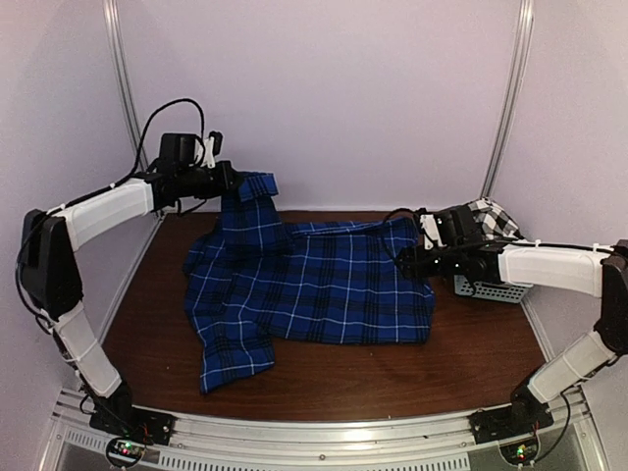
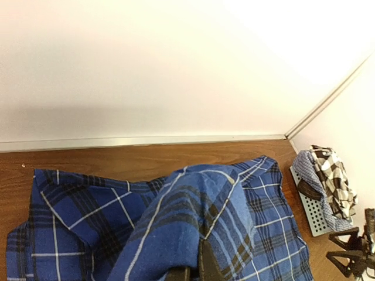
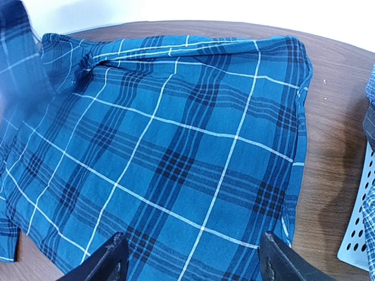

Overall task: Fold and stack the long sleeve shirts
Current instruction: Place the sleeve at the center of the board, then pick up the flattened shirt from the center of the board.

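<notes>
Left hand, top view: the left hand (image 1: 224,180) is clamped on a fold of the blue plaid shirt (image 1: 324,285), holding that part up off the desk (image 1: 471,363) at the back left.
Right hand, top view: the right hand (image 1: 404,261) stands wide and grips nothing, at the shirt's right edge.
Blue plaid shirt, top view: spread over the middle of the desk, with one sleeve trailing toward the near left.
Checked shirt, top view: the checked shirt (image 1: 494,218) is bunched in the basket (image 1: 496,291) at the right side of the desk, just behind the right hand.
Hand, left wrist view: the fingers (image 2: 206,266) at the bottom edge pinch blue plaid cloth (image 2: 176,216), which drapes over them.
Shirts, left wrist view: the blue plaid shirt runs down onto the desk (image 2: 146,155). The checked shirt (image 2: 331,178) lies in the basket (image 2: 313,216), just beside the blue shirt's right edge.
Hand, right wrist view: the two fingers (image 3: 111,260) are set far apart above the plaid. Whether they touch it cannot be told.
Shirt, right wrist view: the blue plaid shirt (image 3: 176,146) lies mostly flat with light wrinkles. Bare desk (image 3: 334,146) lies to its right, with a corner of the basket (image 3: 357,234) beyond that.
</notes>
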